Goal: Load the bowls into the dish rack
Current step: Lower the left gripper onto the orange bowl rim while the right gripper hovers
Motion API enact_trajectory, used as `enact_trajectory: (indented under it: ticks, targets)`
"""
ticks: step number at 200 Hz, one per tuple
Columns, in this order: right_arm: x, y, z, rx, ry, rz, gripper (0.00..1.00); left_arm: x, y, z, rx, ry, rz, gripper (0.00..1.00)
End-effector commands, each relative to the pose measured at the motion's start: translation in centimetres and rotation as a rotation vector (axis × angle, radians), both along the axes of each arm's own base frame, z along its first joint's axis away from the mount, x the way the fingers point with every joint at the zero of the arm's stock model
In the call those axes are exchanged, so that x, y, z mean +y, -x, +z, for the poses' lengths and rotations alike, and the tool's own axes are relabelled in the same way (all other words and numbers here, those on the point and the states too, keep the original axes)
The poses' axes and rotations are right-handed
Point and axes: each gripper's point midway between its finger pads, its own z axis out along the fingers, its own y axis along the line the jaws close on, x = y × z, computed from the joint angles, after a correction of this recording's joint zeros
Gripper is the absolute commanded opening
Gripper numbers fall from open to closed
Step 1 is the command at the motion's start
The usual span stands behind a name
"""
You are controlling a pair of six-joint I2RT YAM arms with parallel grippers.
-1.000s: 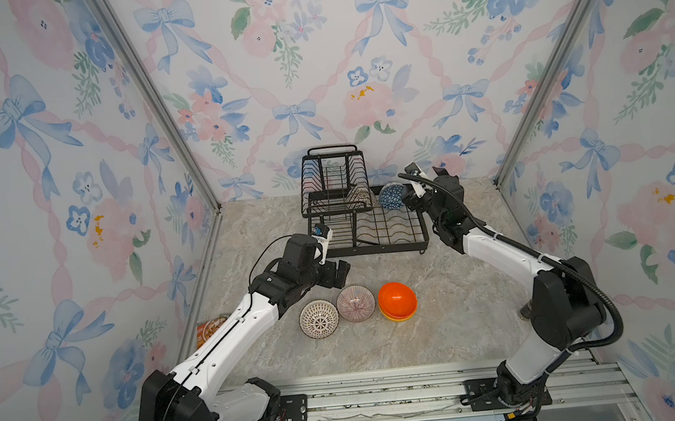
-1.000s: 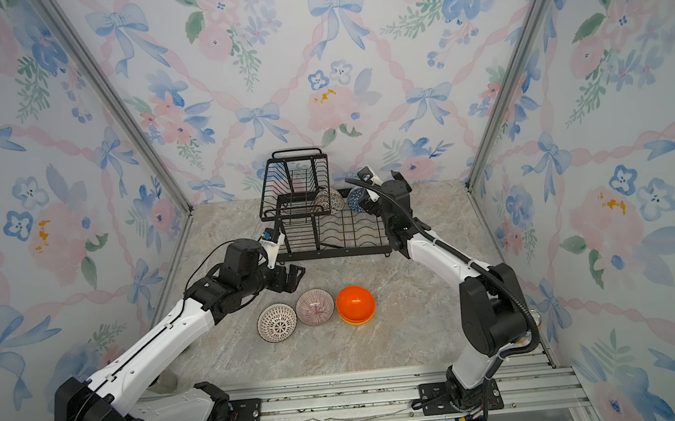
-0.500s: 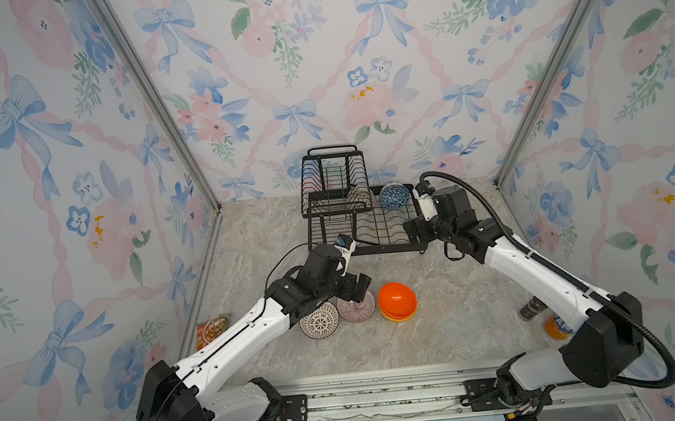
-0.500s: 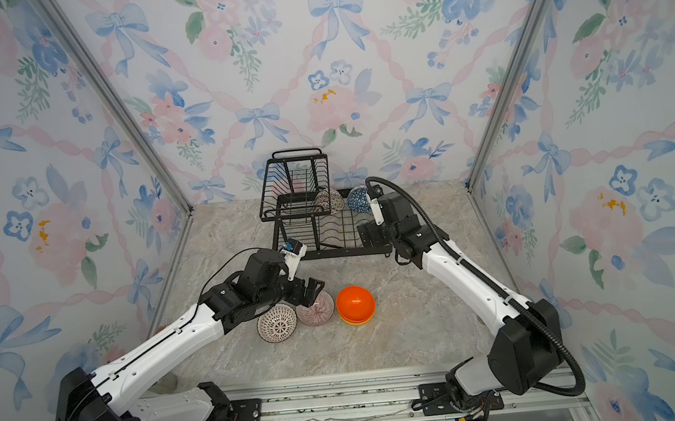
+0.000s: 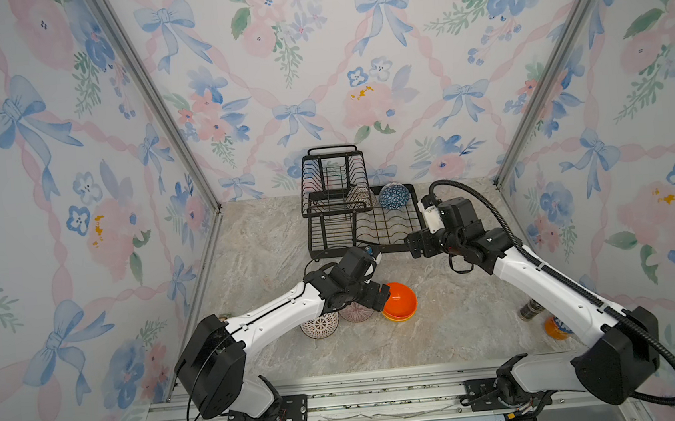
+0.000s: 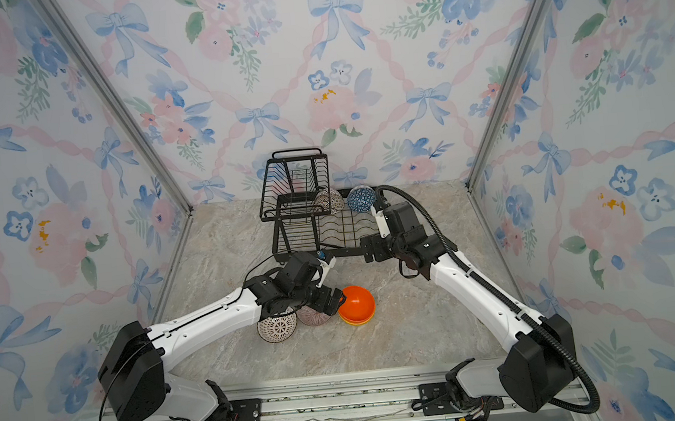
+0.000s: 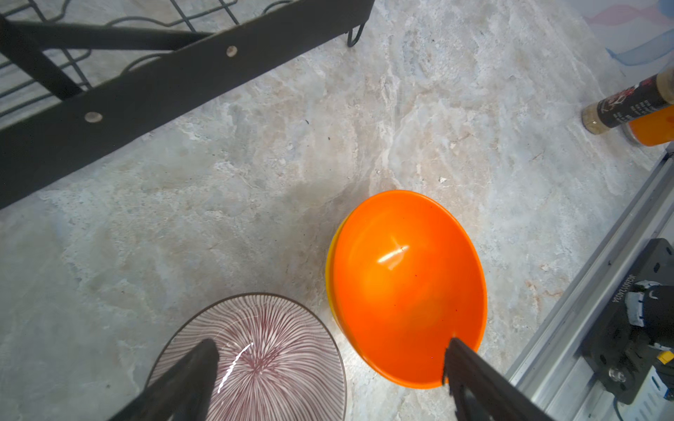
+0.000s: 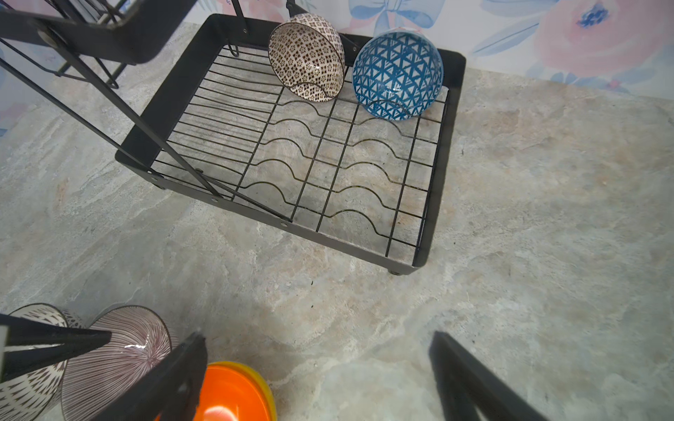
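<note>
Left end effector (image 7: 330, 351): jaws spread wide, nothing in them. It hangs low over the loose bowls, just below centre in both top views. In the left wrist view one finger sits over the pink striped bowl (image 7: 277, 339) and the other over the rim of the orange bowl (image 7: 408, 288). Can't tell if either touches.

Right end effector (image 8: 317, 339): also fully open and empty, over bare surface (image 5: 462, 325) by the front right corner of the dish rack (image 8: 255, 215), right of centre in a top view.

Bowl positions:
- Brown mosaic bowl (image 8: 308, 54) and blue bowl (image 8: 397, 74) are already in the rack, on edge side by side at the back of the lower tray.
- Orange bowl is nested in the yellow bowl (image 7: 329, 269); only a sliver of yellow rim shows.
- White lattice bowl (image 5: 320, 325) is beside the striped one, partly under the left arm.

Handling, my read:
- The sharp highlights say hard glaze, so rigid, slick and chippable.
- They look small, so likely light enough for one arm.
- Take hold at the rim, one finger inside and one outside. The curved outer wall would probably squirt out of a pinch.
- The nested pair is the awkward one. The outer finger has to land on the orange rim only, or the yellow bowl comes up too and may drop partway.
- Set bowls on edge into the wire slots gently; glaze on metal will slide.
</note>
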Motion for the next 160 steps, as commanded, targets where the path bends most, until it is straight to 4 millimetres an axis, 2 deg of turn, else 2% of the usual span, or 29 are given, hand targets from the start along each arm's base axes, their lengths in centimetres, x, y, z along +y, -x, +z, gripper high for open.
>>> enact_trajectory:
  ticks: [1, 51, 91, 160]
  targets:
    - [0.4, 0.3, -1.5, 0.040, 0.008, 0.009, 0.97, -1.3, 0.3, -0.1, 0.035, 0.010, -0.016, 0.93]
    - [0.5, -0.1, -2.4, 0.053, 0.027, 0.017, 0.97, -2.4, 0.4, -2.1, 0.066, -0.031, -0.026, 0.80]
    - [0.6, 0.0, -3.0, 0.064, 0.029, 0.022, 0.97, -3.1, -0.3, -2.5, 0.057, -0.063, -0.023, 0.64]
    - [0.4, 0.3, -3.1, 0.061, 0.023, 0.021, 0.97, -1.5, -1.1, -4.6, 0.039, -0.215, 0.009, 0.42]
